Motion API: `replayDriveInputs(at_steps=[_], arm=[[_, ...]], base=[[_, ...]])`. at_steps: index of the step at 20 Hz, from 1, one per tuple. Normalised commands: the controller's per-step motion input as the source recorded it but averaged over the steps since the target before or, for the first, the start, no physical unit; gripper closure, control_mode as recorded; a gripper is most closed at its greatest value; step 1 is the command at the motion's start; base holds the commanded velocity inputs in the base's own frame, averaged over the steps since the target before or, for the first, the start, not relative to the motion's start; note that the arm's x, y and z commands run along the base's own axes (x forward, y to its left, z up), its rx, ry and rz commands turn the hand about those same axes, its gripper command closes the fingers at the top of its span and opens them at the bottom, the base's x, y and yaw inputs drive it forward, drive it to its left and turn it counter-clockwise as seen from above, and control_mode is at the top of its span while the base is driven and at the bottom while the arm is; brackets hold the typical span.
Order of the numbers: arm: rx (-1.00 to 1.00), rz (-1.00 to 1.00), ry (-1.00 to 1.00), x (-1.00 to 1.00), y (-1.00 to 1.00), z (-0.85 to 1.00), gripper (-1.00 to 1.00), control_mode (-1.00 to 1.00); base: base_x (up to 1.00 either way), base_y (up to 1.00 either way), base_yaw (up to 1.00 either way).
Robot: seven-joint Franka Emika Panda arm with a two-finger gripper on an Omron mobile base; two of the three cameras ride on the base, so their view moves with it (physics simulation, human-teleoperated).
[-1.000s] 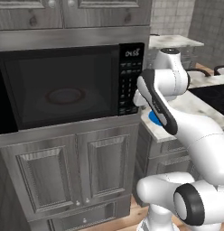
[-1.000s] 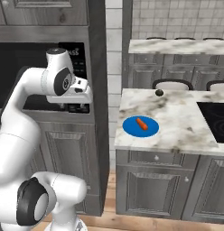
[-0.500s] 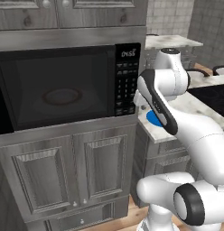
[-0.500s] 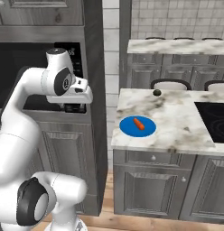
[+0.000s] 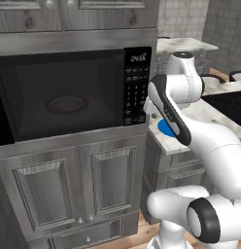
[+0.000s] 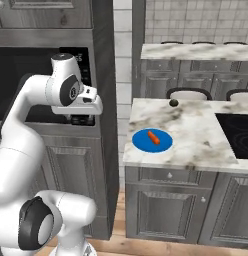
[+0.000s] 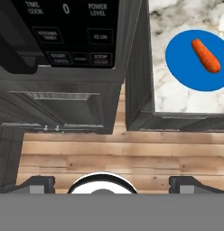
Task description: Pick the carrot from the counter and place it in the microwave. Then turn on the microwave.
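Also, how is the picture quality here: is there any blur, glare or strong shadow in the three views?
Left base view: sharp, even light, only a dim reflection in the microwave door glass. Right base view: soft and flat, the carrot on the blue plate throws almost no shadow. Hand view: the keypad lettering is slightly soft, no glare.

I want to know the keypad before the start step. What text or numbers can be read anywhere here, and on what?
"POWER LEVEL": microwave keypad, top right key.
"0": keypad, top middle.
"COOK", under "TIME": keypad, top left.
Digital display: four digits, too blurred to read for sure.
Lower keypad keys: "KITCHEN TIMER", "STOP"; some lettering too small to read.
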Motion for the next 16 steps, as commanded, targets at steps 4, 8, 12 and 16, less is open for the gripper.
replayDriveInputs(at_steps=[4, 8, 12, 16], arm=[[0.0, 0.0, 0.0, 0.0, 0.0, 0.0, -1.0, 1.0], [0.0, 0.0, 0.0, 0.0, 0.0, 0.0, -1.0, 1.0], [0.0, 0.0, 0.0, 0.0, 0.0, 0.0, -1.0, 1.0], [0.0, 0.0, 0.0, 0.0, 0.0, 0.0, -1.0, 1.0]], base=[[0.27, 0.0, 0.0], [0.28, 0.0, 0.0], [0.27, 0.0, 0.0], [0.27, 0.0, 0.0]])
